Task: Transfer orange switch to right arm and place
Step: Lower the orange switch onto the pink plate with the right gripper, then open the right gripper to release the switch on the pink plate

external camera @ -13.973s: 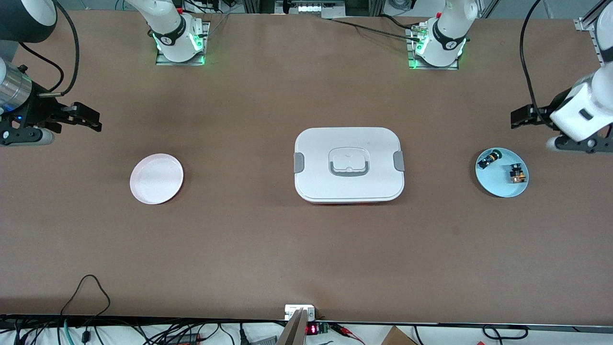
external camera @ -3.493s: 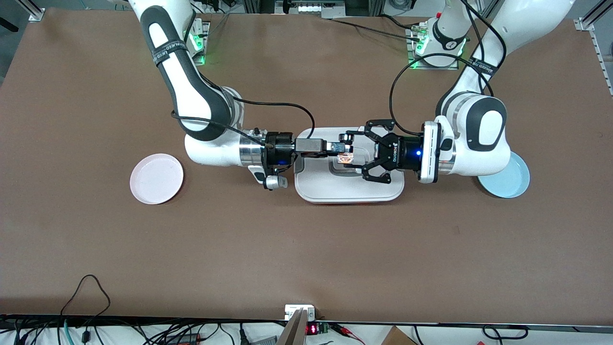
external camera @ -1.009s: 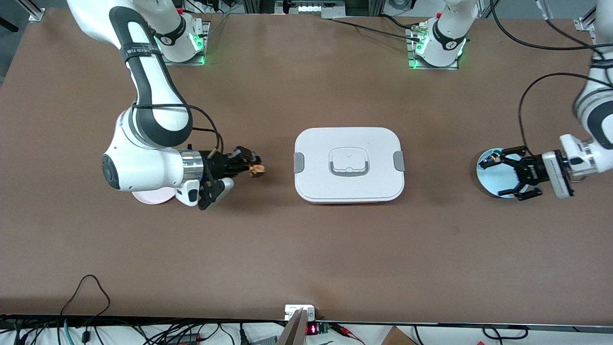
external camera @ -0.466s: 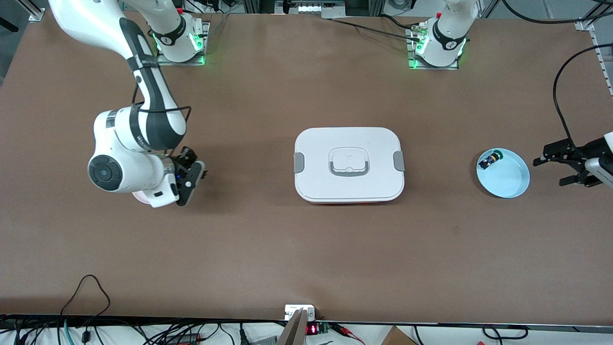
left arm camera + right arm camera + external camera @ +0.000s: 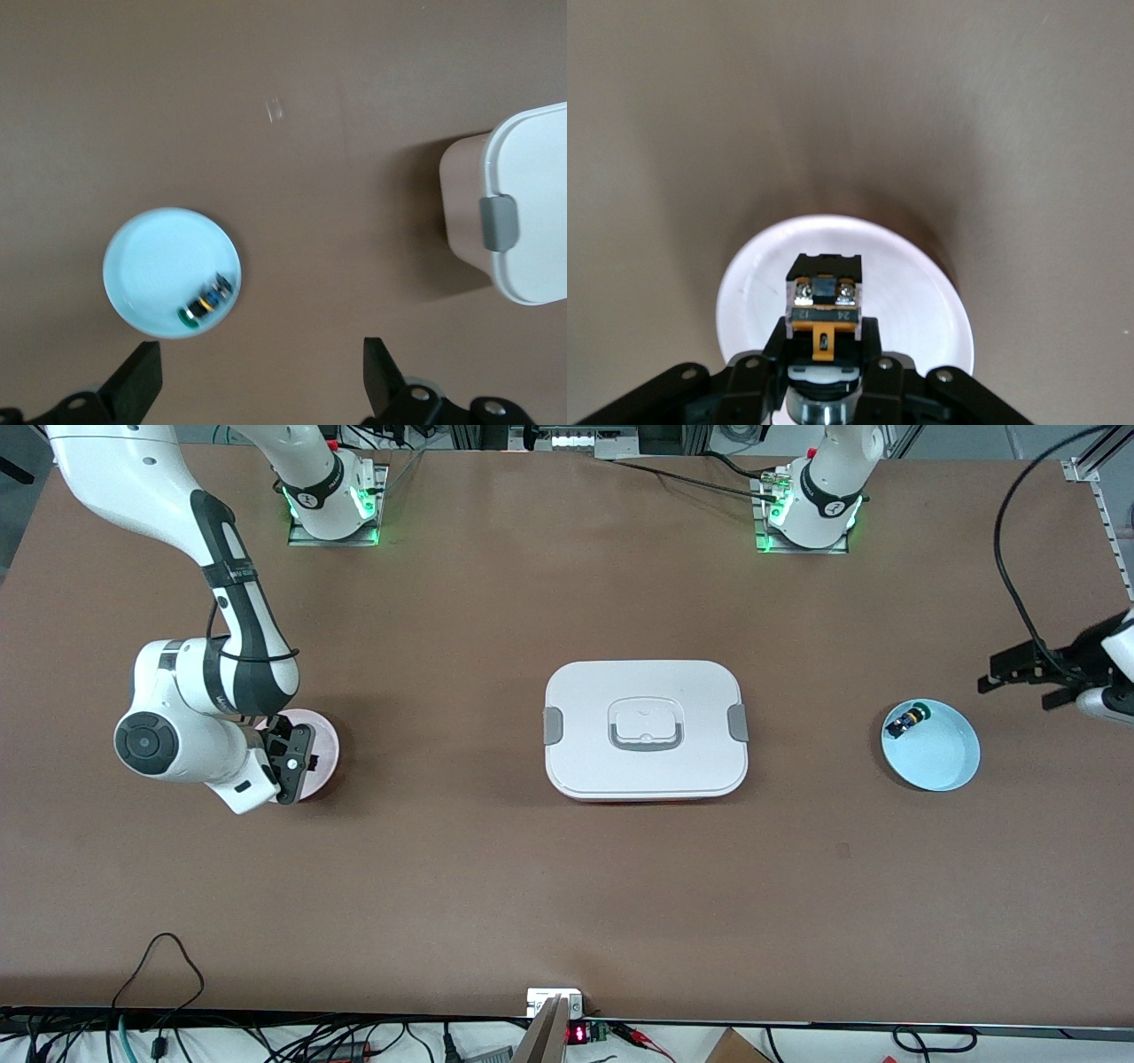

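Note:
The orange switch, a small black block with an orange-yellow part, is clamped in my right gripper. It hangs just above the pale pink plate. In the front view my right gripper points down over that pink plate at the right arm's end, and the switch is hidden under it. My left gripper is open and empty in the air beside the light blue plate. In the left wrist view its fingers stand wide apart.
A white lidded box sits mid-table; it also shows in the left wrist view. The blue plate holds a small black-and-blue part with a green cap, also seen in the front view.
My right gripper has moved with the switch toward the right arm's end and now hangs over the pink plate. My left gripper has drawn back from the blue plate.

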